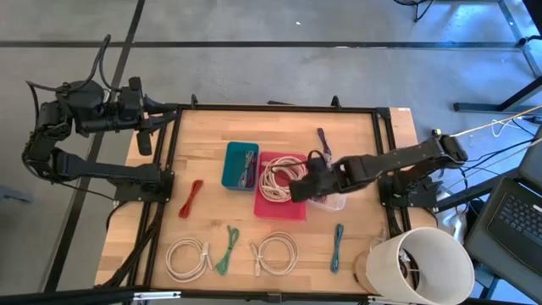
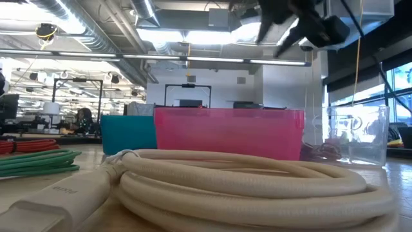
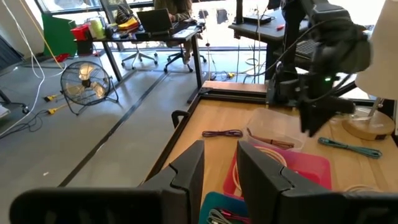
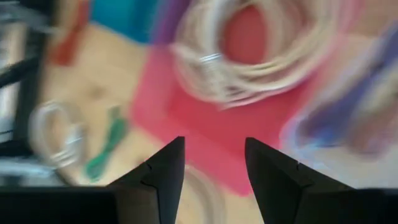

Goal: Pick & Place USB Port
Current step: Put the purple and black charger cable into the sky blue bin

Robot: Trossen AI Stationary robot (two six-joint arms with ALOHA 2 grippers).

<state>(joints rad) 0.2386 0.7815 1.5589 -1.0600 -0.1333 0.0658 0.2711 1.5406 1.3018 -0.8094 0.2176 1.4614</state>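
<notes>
While the left gripper waits parted at the table's far-left corner, the right gripper hangs wide and empty above the pink tray holding 1 white cable coil; next step, probably: descend and grasp.

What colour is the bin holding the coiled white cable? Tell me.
Pink bin, best seen in the high view; the white cable lies coiled inside.

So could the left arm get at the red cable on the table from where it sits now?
Probably yes. The left gripper waits at the table's far left edge, and the red cable lies alone on bare wood on that side. The right gripper is over the pink tray, away from it.
</notes>
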